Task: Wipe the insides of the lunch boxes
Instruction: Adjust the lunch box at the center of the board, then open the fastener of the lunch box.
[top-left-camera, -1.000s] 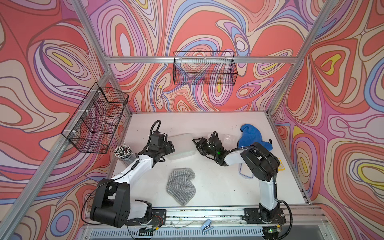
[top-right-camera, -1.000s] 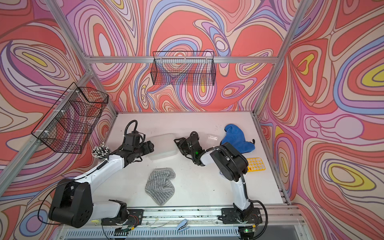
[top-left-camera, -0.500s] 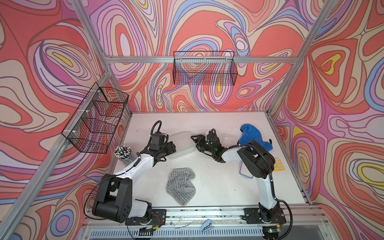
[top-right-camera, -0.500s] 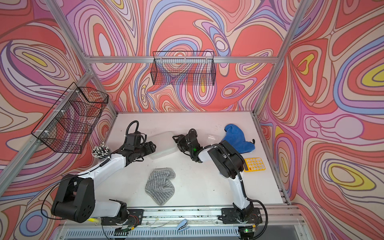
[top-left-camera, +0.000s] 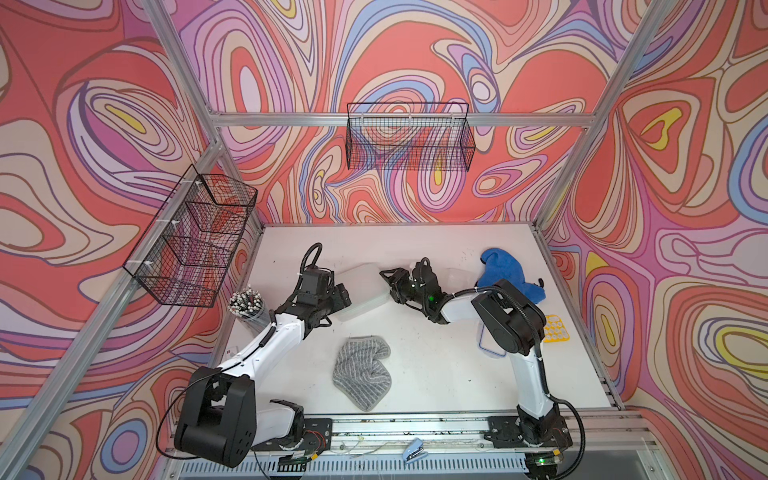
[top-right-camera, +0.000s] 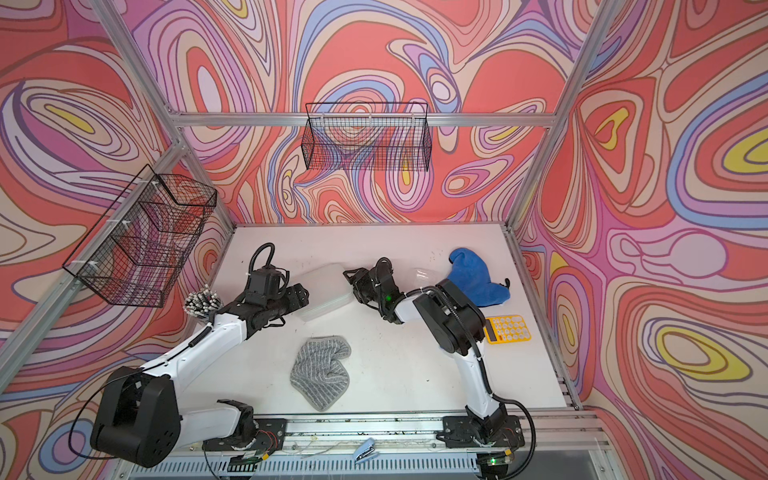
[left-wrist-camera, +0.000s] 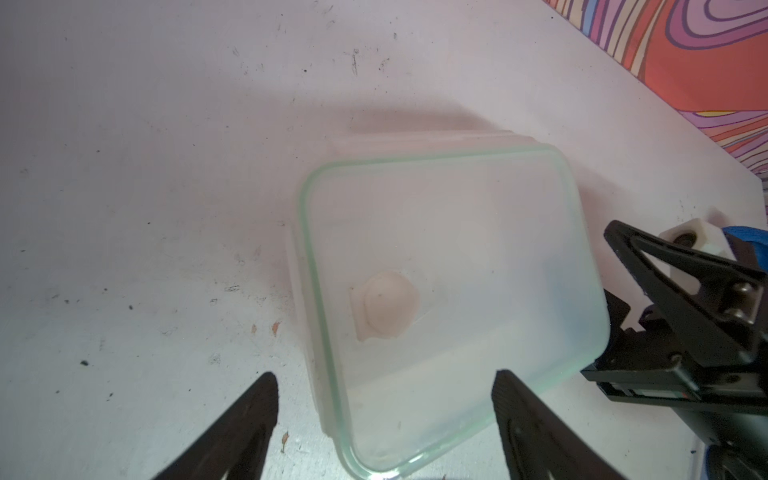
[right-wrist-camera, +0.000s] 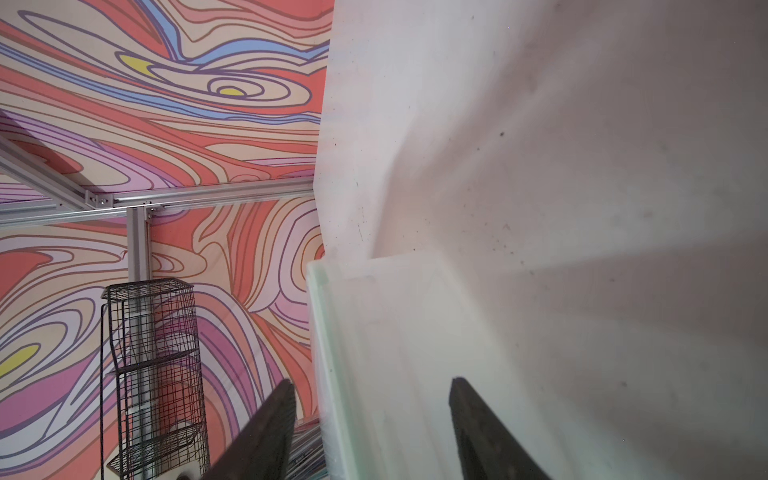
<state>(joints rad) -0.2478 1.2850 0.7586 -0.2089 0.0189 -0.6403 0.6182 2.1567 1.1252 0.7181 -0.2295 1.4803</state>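
- Lying mid-table in both top views, the big box (top-left-camera: 368, 309) is wearing its lid (top-right-camera: 322, 282), the left gripper (top-left-camera: 344, 296) and right gripper (top-left-camera: 388, 284) flanking its ends; the right arm (top-right-camera: 444, 316) is covering most of the small box (top-right-camera: 422, 275), and the grey cloth (top-left-camera: 361, 370) is lying apart, untouched.
- In the left wrist view the left gripper (left-wrist-camera: 382, 415) is standing wide, a box corner between its fingers (left-wrist-camera: 249, 419), holding nothing; a pull on the lid is risking dragging the unpinned box along.
- In the right wrist view the right gripper (right-wrist-camera: 370, 436) is straddling the lid's rim with jaws apart; blur is hiding any contact, and a bite taking lid and box together is risking tipping both.
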